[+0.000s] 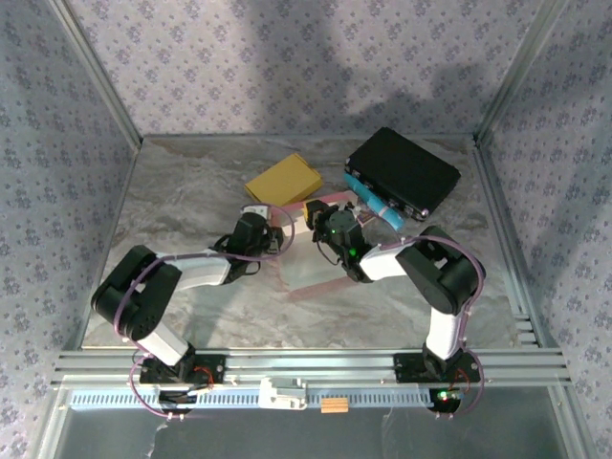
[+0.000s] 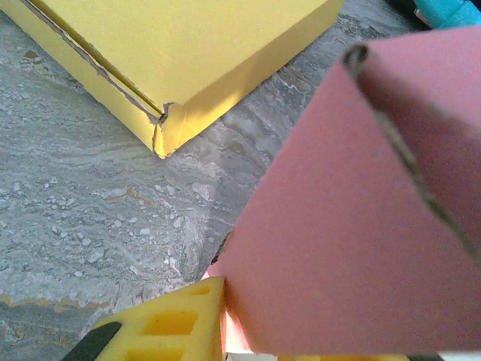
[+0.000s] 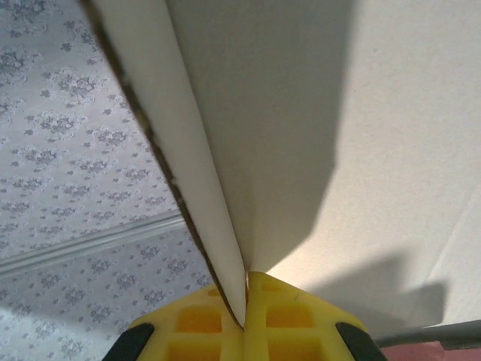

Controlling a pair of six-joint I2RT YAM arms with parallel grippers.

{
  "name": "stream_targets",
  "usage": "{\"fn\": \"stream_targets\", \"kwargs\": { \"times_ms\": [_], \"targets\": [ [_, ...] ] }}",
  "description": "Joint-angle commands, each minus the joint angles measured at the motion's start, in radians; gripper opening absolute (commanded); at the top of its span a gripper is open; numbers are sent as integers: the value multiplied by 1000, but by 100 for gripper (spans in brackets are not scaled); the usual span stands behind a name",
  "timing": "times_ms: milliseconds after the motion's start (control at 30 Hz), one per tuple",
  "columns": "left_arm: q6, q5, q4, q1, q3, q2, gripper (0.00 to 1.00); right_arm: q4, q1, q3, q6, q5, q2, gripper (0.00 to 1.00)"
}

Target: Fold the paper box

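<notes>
Nearest me the paper box [image 1: 311,285] lies mid-table, between my two arms; part of it is flat on the marbled table [image 1: 172,220], and its far part is raised up between my pincers.

My right pincer [image 1: 330,234] is clamped on one raised flap; in its wrist view the card's edge runs straight down between the yellow pads [image 3: 199,320], pinched tight, pale inner face to the right.

My left pincer [image 1: 271,232] sits just left of the box; its wrist view has a pink panel [image 2: 338,226] leaning against one yellow finger [image 2: 169,327], but whether the jaws have closed on it I cannot tell.

I judge the box light and thin; stiff across a panel, willing only along its scored creases; the raw edge looks fibrous, so it should not slip much, yet a hard squeeze or a pull off the crease would dent or tear it. Best hold, I think, is on a flap's free edge, near a fold line, one pincer steadying while the other turns the panel.

Farther off, a finished yellow box [image 1: 284,179] rests just beyond; far right lies a black case [image 1: 404,170] with something blue [image 1: 375,204] along its near side.
</notes>
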State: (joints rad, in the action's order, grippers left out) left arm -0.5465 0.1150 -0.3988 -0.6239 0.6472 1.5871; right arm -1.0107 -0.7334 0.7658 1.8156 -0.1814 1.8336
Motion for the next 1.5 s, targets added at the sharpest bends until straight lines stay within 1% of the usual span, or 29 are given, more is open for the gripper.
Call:
{"fn": "stream_targets", "kwargs": {
  "times_ms": [0, 200, 300, 567, 800, 867, 967, 1033, 1100, 1200, 1233, 1300, 1333, 1433, 1467],
  "targets": [
    [-20, 24, -1, -20, 60, 21, 22, 93, -45, 22, 46, 26, -19, 0],
    [-24, 70, 80, -36, 120, 49, 21, 129, -49, 33, 58, 35, -25, 0],
    [-37, 102, 88, -39, 123, 54, 20, 133, -50, 31, 70, 36, -25, 0],
    [-47, 131, 104, -45, 139, 68, 13, 199, -50, 38, 91, 44, -42, 0],
    [-65, 189, 159, -68, 167, 84, 12, 199, -60, 43, 119, 41, -29, 0],
    [-71, 208, 182, -75, 179, 85, 10, 204, -59, 43, 122, 39, -31, 0],
    [-74, 224, 211, -82, 191, 87, 1, 207, -58, 42, 126, 39, -36, 0],
    [-82, 236, 222, -86, 193, 82, 0, 209, -55, 40, 128, 44, -39, 0],
    [-93, 242, 240, -86, 198, 78, 0, 210, -53, 37, 128, 47, -43, 2],
    [-108, 248, 309, -89, 227, 75, 0, 234, -49, 30, 123, 55, -62, 10],
    [-116, 252, 347, -91, 242, 74, 0, 253, -44, 26, 115, 58, -73, 16],
    [-130, 251, 425, -90, 279, 73, 0, 297, -34, 20, 98, 72, -101, 36],
    [-140, 250, 485, -90, 302, 70, 0, 324, -22, 18, 76, 89, -118, 43],
    [-149, 239, 601, -92, 334, 43, 0, 428, 29, 8, -12, 162, -191, 54],
    [-162, 239, 632, -91, 333, 28, 0, 499, 63, 11, -51, 209, -235, 59]
  ]
}}
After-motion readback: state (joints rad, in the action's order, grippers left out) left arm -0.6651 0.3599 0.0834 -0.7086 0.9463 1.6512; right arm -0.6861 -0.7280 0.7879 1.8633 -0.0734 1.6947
